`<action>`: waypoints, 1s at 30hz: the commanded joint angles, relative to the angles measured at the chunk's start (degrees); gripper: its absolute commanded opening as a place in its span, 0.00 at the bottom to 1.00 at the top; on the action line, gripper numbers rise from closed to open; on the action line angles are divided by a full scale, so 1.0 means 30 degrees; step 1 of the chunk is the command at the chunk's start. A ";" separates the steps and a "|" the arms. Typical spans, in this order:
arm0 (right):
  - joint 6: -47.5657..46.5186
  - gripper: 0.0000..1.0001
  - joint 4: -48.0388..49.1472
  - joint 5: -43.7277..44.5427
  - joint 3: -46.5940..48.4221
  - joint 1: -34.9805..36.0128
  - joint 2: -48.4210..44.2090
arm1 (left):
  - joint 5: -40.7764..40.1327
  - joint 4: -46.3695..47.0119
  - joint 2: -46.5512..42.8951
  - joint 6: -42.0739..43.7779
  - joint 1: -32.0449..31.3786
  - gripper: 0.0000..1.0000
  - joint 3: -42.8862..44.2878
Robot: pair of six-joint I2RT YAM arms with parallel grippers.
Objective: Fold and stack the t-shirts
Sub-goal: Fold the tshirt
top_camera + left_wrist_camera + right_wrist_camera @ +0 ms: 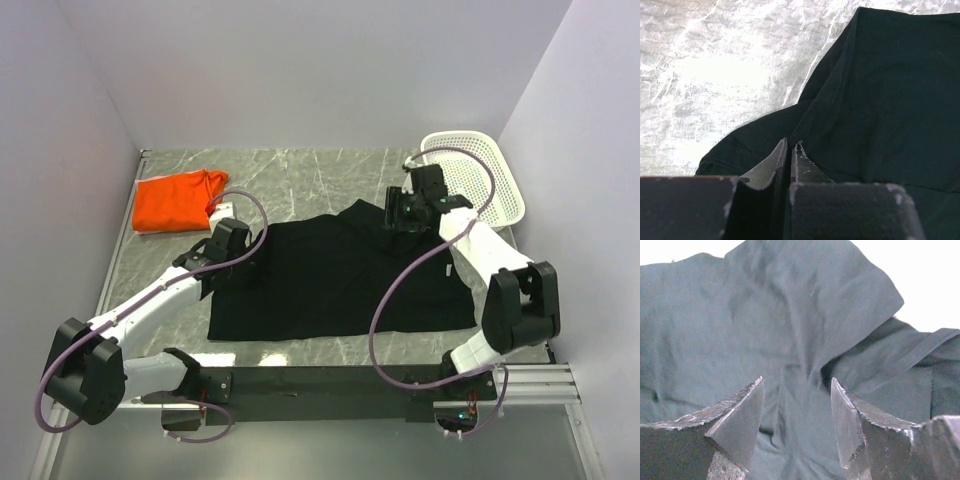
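Observation:
The black t-shirt lies spread in the middle of the table. The orange t-shirt lies folded at the far left. My left gripper is at the black shirt's left edge; in the left wrist view its jaws are pressed together, and a ridge of black cloth runs up to the tips. My right gripper is at the shirt's far edge near the collar. In the right wrist view it is open, its fingers on either side of a wrinkle of the shirt.
A white mesh basket stands at the far right, close behind the right arm. The grey marble tabletop shows beyond the shirts. Walls close in the left, far and right sides.

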 commanded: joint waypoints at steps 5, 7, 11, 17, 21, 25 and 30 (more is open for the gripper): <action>0.2901 0.62 0.1520 0.0051 0.1765 -0.1953 0.2989 | -0.0106 0.0341 0.0020 -0.0135 0.0092 0.01 -0.0112; 0.3078 0.62 0.1670 -0.0243 0.1969 -0.2132 0.3952 | -0.0077 0.0487 0.0137 -0.0106 0.0092 0.01 -0.0171; 0.3340 0.63 0.1817 -0.0362 0.2701 -0.2425 0.5362 | 0.0040 0.0576 0.0343 -0.0077 0.0121 0.01 -0.0259; 0.3634 0.62 0.2519 -0.0244 0.2672 -0.3039 0.6096 | 0.0040 0.0605 0.0255 -0.0106 0.0121 0.01 -0.0435; 0.3751 0.62 0.2812 -0.0362 0.2820 -0.3391 0.6419 | 0.0099 0.0635 0.0284 -0.0077 0.0121 0.01 -0.0406; 0.3898 0.62 0.2930 -0.0361 0.3083 -0.3830 0.6916 | 0.0157 0.0634 0.0284 -0.0077 0.0121 0.00 -0.0464; 0.3840 0.61 0.2521 -0.0801 0.3961 -0.4007 0.7853 | 0.0069 0.0576 0.0197 -0.0135 0.0121 0.01 -0.0406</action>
